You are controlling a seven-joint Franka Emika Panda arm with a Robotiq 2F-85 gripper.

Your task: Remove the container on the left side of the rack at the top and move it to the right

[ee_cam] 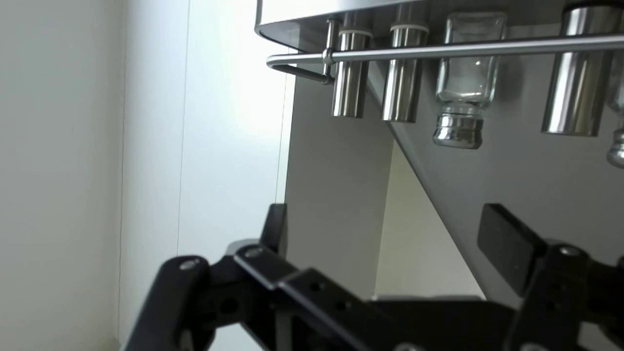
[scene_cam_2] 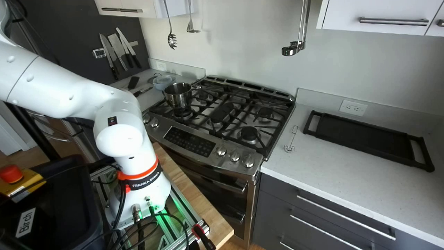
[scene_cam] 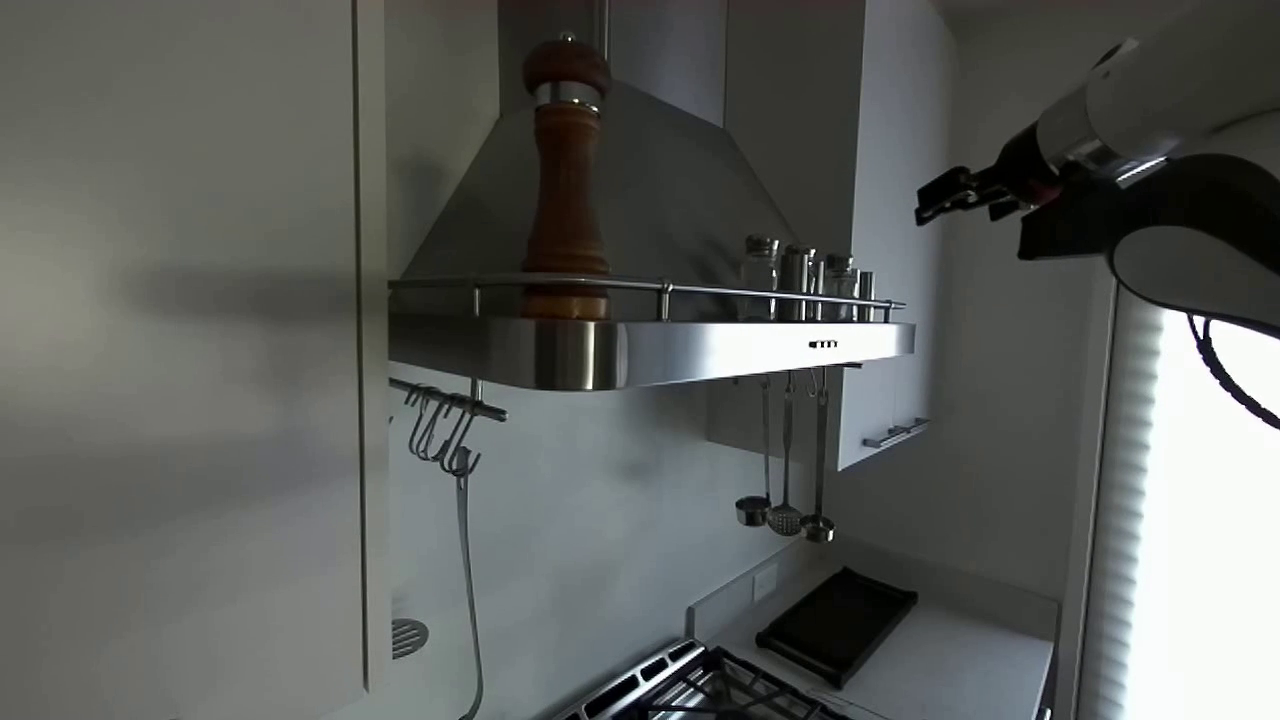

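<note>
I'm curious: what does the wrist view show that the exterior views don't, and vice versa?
Only the wrist view: pale rings near the bases of two slim shiny steel cylinders.

Only the exterior views: a tall brown wooden pepper mill, a shiny steel pot and, in both, a black rectangular tray.

Shared with an exterior view: those cylinders, the long steel ledge, its thin metal rail, clear glass shakers and the black gripper.
</note>
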